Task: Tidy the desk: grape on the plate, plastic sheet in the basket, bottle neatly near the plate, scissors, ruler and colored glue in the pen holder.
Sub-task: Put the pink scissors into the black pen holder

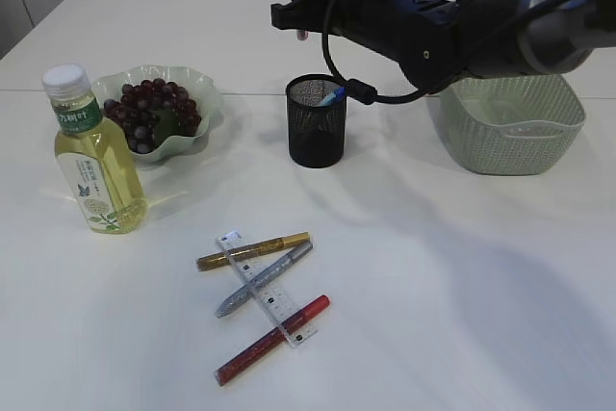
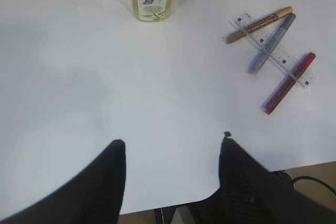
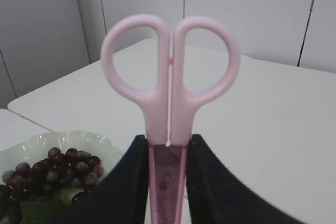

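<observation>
Nearest to us, the left gripper [image 2: 170, 174] hangs with its jaws spread and empty above bare table [image 1: 462, 286], taking no part in the work at hand. Just beyond it lie the items we judge still to be put away: the clear ruler [image 1: 266, 286] with three colored glue pens across it, gold [image 1: 253, 251], silver [image 1: 263, 279] and red [image 1: 271, 339]. Farther back on the left, the bottle [image 1: 92, 151] stands upright just beside the plate [image 1: 207, 93], and the grapes [image 1: 149, 113] already rest on that plate, so we count both steps as done. In the middle ground stands the black mesh pen holder [image 1: 316, 122], with something blue showing at its rim. The green basket [image 1: 510, 127] sits to its right; we cannot tell whether the plastic sheet lies inside. Farthest back, the right gripper [image 3: 168, 179] pinches the pink scissors [image 3: 170, 72] at the blades, handles upward, above the holder; we judge their placement to be the step in hand.
</observation>
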You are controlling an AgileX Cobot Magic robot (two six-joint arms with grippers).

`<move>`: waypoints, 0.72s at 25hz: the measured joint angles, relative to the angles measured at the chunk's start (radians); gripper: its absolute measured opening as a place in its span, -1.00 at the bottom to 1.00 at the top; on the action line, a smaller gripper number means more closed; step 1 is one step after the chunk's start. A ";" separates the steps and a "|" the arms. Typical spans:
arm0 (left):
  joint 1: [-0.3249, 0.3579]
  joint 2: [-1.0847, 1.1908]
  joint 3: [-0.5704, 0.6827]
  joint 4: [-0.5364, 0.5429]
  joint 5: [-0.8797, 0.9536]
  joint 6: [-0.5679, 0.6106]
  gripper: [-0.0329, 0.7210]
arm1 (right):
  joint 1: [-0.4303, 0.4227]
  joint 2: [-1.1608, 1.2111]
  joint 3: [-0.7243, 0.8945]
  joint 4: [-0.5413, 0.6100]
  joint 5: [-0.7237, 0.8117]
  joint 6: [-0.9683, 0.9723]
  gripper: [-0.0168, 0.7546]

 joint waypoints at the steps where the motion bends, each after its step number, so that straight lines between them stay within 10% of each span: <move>1: 0.000 0.000 0.000 0.000 0.000 0.000 0.19 | -0.004 0.000 0.000 0.002 -0.010 0.002 -0.48; 18: 0.000 0.000 0.000 0.002 0.000 0.000 0.19 | -0.010 0.072 0.002 0.050 -0.005 -0.025 -0.48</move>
